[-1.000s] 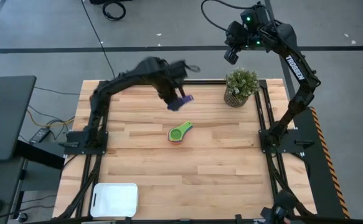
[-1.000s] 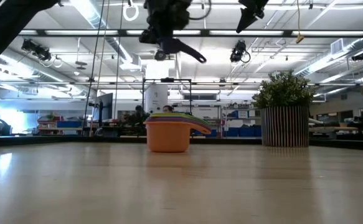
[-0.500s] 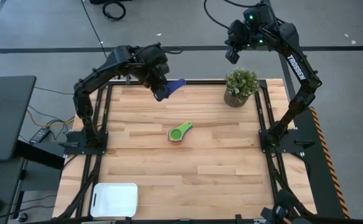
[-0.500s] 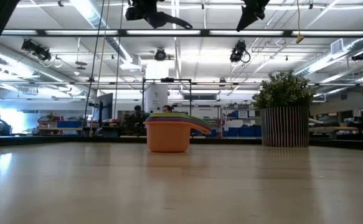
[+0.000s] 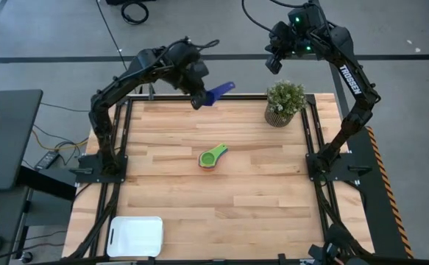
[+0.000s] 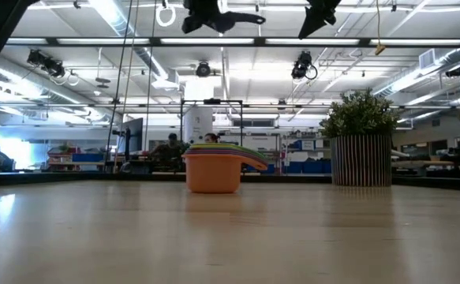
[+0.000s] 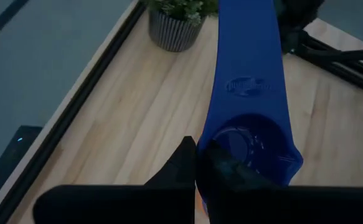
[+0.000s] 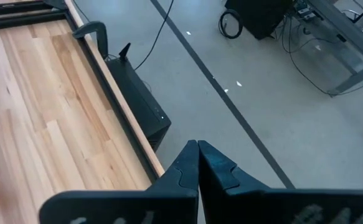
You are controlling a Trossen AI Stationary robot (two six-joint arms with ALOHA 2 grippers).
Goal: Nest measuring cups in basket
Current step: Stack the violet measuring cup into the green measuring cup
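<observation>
My left gripper [image 5: 199, 94] is high above the table's far edge, shut on a blue measuring cup [image 5: 218, 91]. The cup's flat handle [image 7: 246, 50] points away from the fingers, toward the table's right. The cup also shows at the top of the low view [image 6: 241, 19]. The other cups sit nested in a stack [image 5: 213, 157] on the middle of the table, green on top, orange at the bottom [image 6: 212, 173]. The white basket [image 5: 135, 235] lies at the near left corner. My right gripper [image 5: 274, 65] is shut and empty, high beyond the far right corner. My left gripper holds the blue cup at the bowl's rim [image 7: 221, 163], on the side opposite the handle. One finger [image 7: 231, 177] overlaps the bowl's inside and the other [image 7: 178, 168] stands outside the wall. The cup is lifted clear, about level, its handle pointing away from the fingers.
A potted plant in a ribbed round pot [image 5: 285, 103] stands at the far right of the table, also in the low view [image 6: 361, 146] and the left wrist view [image 7: 180, 18]. Bare wood lies between the stack and the basket.
My left gripper has risen with the blue cup from above the stack toward the table's far edge, first drifting left, then right. The cup has tipped from slanting downward to about level. The stack has stayed in place.
</observation>
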